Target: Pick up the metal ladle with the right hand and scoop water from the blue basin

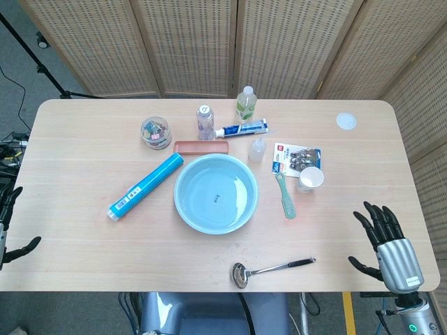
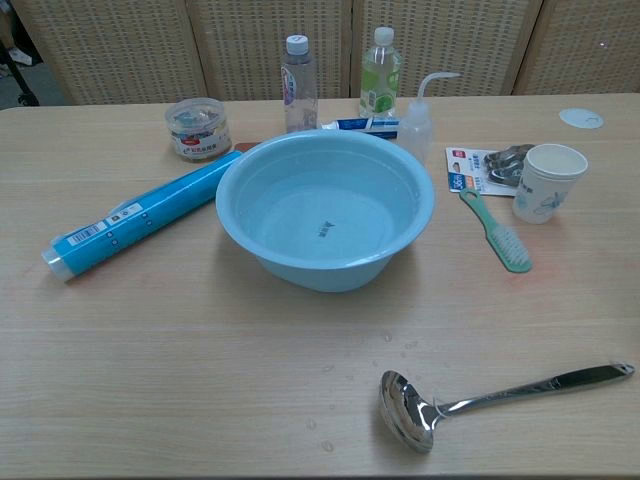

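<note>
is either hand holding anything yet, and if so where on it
Nothing is held. The right hand is open at the table's right edge, apart from the metal ladle, which lies untouched on the table. The left hand is open at the left edge.

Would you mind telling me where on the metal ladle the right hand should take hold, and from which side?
Grip the shiny metal ladle by its dark handle end, approaching from the right. It lies flat, bowl pointing left, handle pointing toward the open right hand, away from the blue basin.
</note>
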You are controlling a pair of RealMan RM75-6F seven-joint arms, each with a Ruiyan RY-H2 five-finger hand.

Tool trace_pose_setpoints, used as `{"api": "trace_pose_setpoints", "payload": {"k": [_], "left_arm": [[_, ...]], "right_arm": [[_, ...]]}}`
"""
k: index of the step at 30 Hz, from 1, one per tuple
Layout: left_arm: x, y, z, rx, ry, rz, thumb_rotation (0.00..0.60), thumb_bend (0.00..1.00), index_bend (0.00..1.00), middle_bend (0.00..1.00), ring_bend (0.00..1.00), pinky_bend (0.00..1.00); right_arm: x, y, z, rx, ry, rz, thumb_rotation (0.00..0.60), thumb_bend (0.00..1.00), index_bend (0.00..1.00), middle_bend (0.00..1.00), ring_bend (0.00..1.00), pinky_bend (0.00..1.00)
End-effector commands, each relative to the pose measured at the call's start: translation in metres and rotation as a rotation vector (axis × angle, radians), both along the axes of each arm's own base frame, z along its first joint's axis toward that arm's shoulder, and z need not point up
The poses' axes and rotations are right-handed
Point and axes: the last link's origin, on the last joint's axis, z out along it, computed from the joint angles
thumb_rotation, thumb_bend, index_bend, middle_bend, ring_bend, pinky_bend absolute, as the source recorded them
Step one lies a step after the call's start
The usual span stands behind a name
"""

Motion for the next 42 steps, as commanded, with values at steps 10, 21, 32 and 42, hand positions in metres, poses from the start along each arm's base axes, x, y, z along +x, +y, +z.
{"api": "trace_pose_setpoints", "payload": {"k": [10,21,32,42], "left_arm": [[-0.002,0.001,0.003,0.007,-0.010,0.008,0.600,0.15,0.00,0.00,0.00,0.00],[-0.004,0.004,0.004,0.002,-0.013,0.018,0.600,0.16,0.00,0.00,0.00,0.00],[-0.005,0.005,0.005,0.002,-0.017,0.022,0.600,0.15,0.00,0.00,0.00,0.00],[-0.006,0.005,0.007,0.003,-0.020,0.026,0.600,0.15,0.00,0.00,0.00,0.00]], "right_arm": [[0.035,-0.013,-0.034,0.191,0.003,0.109,0.600,0.36,0.31,0.79,0.81,0.79],[0.046,-0.022,-0.078,0.419,0.116,0.089,0.600,0.33,0.32,0.94,0.99,1.00],[0.047,-0.036,-0.115,0.456,0.272,0.042,0.600,0.34,0.35,0.95,1.00,1.00],[0.044,-0.041,-0.133,0.457,0.357,-0.033,0.600,0.31,0.38,0.95,1.00,1.00]]}}
